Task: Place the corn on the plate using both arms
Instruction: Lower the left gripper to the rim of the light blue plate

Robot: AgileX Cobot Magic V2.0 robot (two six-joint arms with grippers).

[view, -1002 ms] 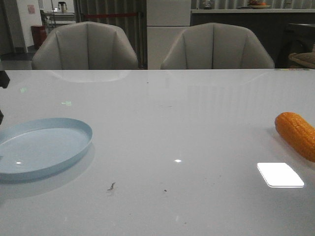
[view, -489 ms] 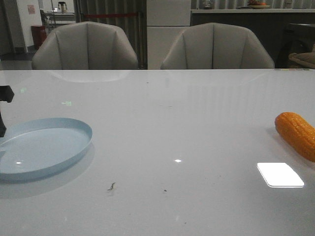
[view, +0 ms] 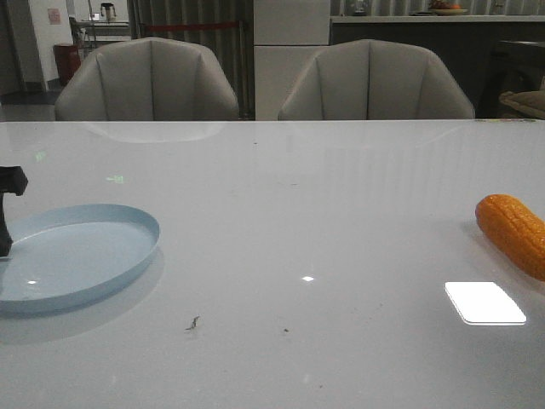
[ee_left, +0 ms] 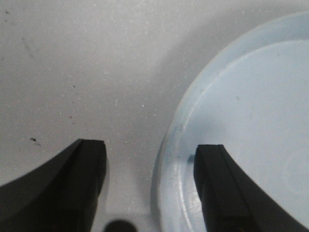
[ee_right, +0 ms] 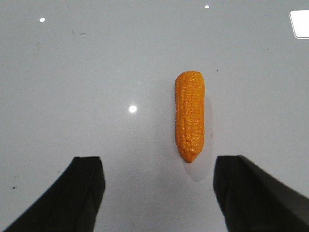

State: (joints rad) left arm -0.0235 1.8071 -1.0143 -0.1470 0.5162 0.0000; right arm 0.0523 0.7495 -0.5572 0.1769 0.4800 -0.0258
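The orange corn (view: 513, 233) lies on the white table at the far right edge; in the right wrist view the corn (ee_right: 190, 115) lies apart from the fingers, its tapered end toward them. My right gripper (ee_right: 159, 164) is open and empty above the table. The pale blue plate (view: 102, 273) sits at the left. My left gripper (ee_left: 149, 150) is open and straddles the plate's rim (ee_left: 174, 145), one finger over the plate, one over the table. Only a dark part of the left gripper (view: 8, 204) shows in the front view. The right gripper is out of the front view.
Two grey chairs (view: 149, 81) stand behind the table's far edge. A bright light reflection (view: 484, 302) lies on the table near the corn. Small dark specks (view: 193, 323) mark the table in front of the plate.
The left gripper has moved down toward the plate's left rim. The plate and corn have not moved.
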